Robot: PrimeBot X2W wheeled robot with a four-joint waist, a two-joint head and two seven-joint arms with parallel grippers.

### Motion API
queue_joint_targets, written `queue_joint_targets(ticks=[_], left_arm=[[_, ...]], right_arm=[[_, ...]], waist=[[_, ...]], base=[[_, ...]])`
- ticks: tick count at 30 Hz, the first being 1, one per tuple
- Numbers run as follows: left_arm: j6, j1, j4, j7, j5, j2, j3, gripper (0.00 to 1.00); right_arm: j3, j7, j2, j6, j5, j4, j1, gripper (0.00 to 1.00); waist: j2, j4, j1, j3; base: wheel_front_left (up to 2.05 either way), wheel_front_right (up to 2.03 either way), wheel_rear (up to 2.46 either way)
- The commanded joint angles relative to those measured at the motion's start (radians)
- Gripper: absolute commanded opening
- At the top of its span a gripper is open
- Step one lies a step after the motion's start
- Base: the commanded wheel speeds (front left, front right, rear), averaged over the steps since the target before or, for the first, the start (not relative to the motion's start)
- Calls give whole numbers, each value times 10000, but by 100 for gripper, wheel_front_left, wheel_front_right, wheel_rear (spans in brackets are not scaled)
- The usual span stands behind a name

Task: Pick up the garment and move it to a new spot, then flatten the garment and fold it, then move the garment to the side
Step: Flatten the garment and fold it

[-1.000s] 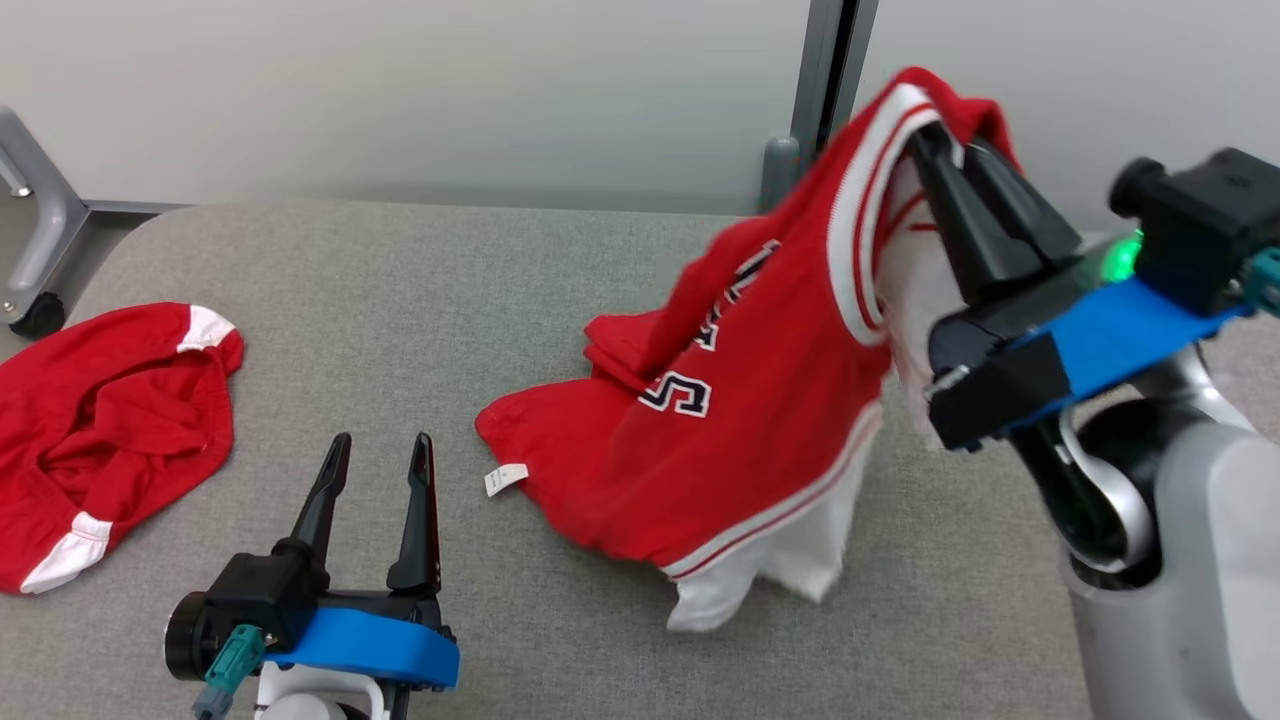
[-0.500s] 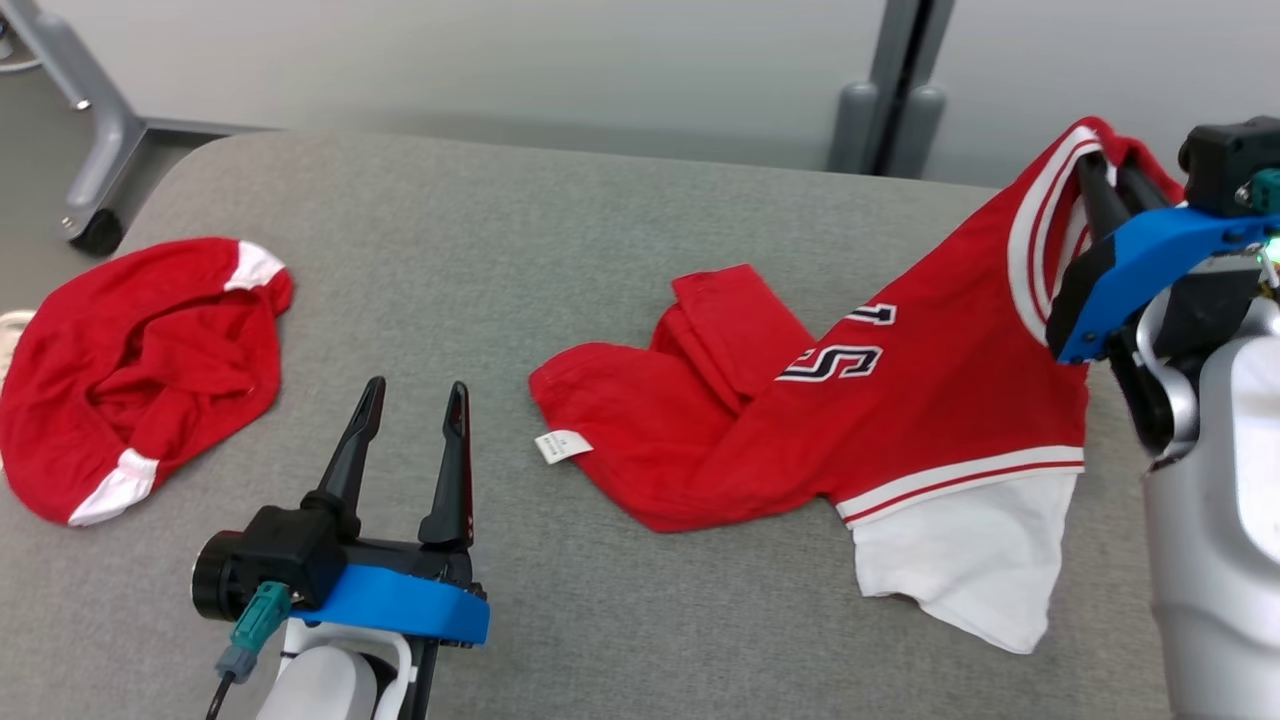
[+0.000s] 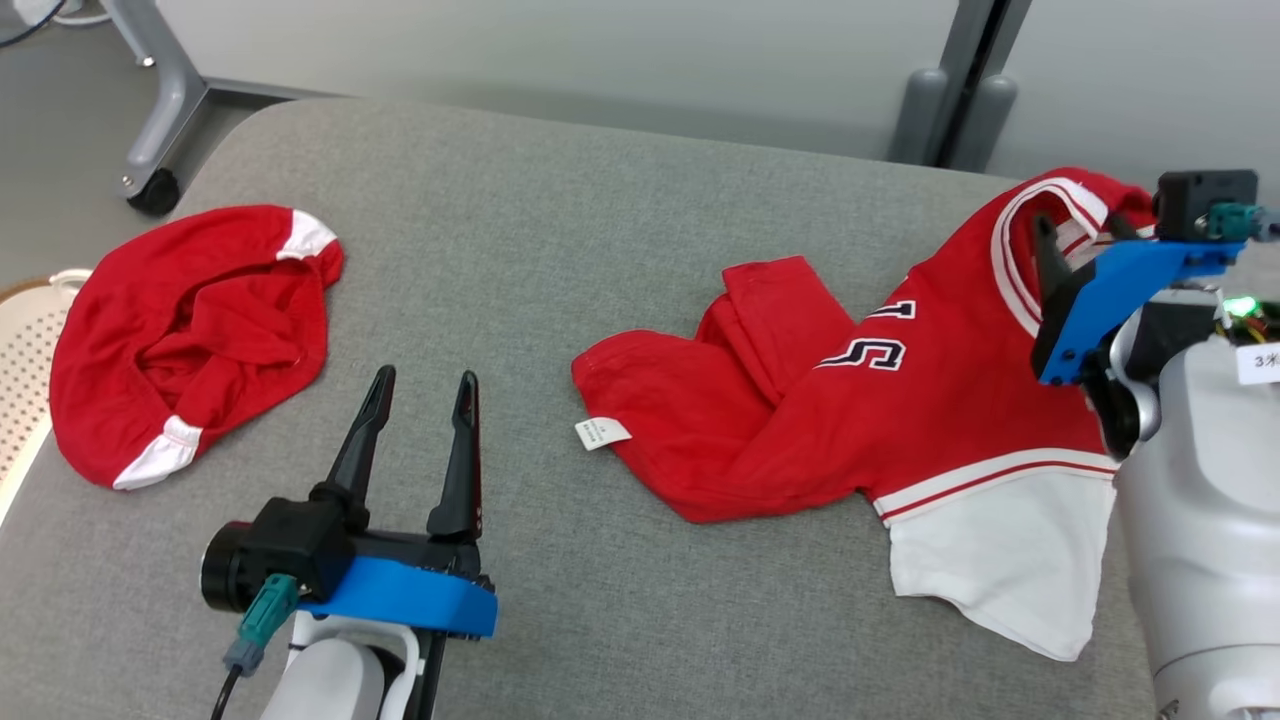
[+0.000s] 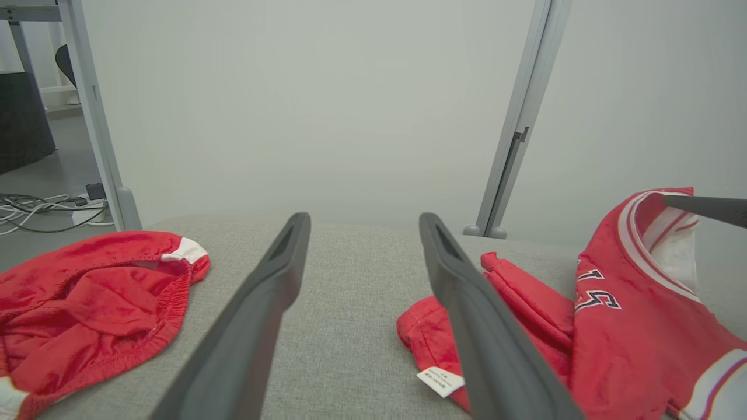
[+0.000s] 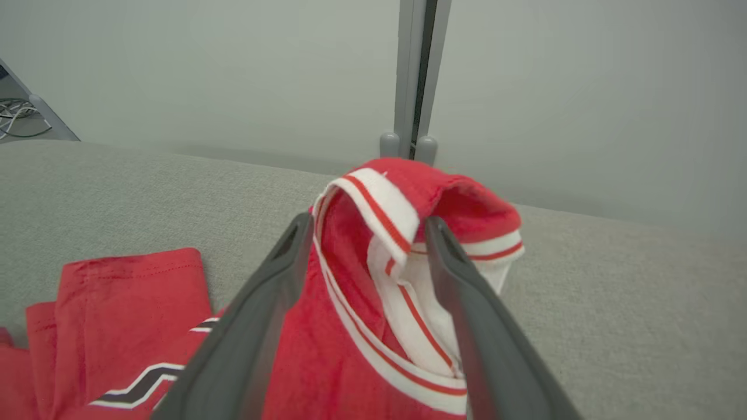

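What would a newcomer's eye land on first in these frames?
The bright red jersey with white trim sprawls across the right of the grey padded table. Its striped collar stands up between the spread fingers of the right gripper. A crumpled red garment lies at the far left, and the left gripper is open and empty between the two.

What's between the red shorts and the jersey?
Bare grey table, with the open left end effector pointing into the gap from the near side; the head view shows it.
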Motion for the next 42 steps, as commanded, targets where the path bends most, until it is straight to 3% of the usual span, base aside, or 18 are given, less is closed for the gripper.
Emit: queue_joint_targets(ticks=[1, 8, 21, 27, 33, 35, 36, 42], left_arm=[[15, 108, 44, -30, 71, 36, 87, 100], [112, 672, 79, -28, 16, 241, 392, 100], [191, 841, -190, 15, -84, 391, 359, 100], [167, 650, -245, 18, -92, 434, 326, 100], [187, 543, -237, 17, -89, 463, 298, 100], [189, 493, -230, 15, -97, 469, 294, 100], [196, 477, -224, 14, -102, 467, 286, 100], [233, 465, -179, 6, -132, 438, 246, 100]], right_arm=[[25, 18, 12, 1, 78, 113, 108, 100], [632, 38, 272, 3, 1050, -173, 1499, 100], [486, 1052, 563, 3, 2618, -3267, 5560, 100], [1103, 1199, 559, 3, 3340, -3030, 5861, 100], [1809, 1332, 618, 13, 2948, -2370, 5551, 100], [2035, 1366, 640, 16, 2740, -2302, 5512, 4], [2067, 1338, 638, 16, 2451, -2302, 5506, 0], [1038, 946, 520, -2, 1134, -2993, 5492, 0]], waist=[[-1, -166, -1, -169], [-1, -829, -1, -862], [-1, -1200, -1, -920], [-1, -1121, -1, -657], [-1, -1093, -1, -475], [-1, -1094, -1, -437], [-1, -1098, -1, -420], [-1, -1193, -1, -425]], base=[[0, 0, 0], [0, 0, 0], [0, 0, 0], [0, 0, 0], [0, 0, 0], [0, 0, 0], [0, 0, 0], [0, 0, 0]])
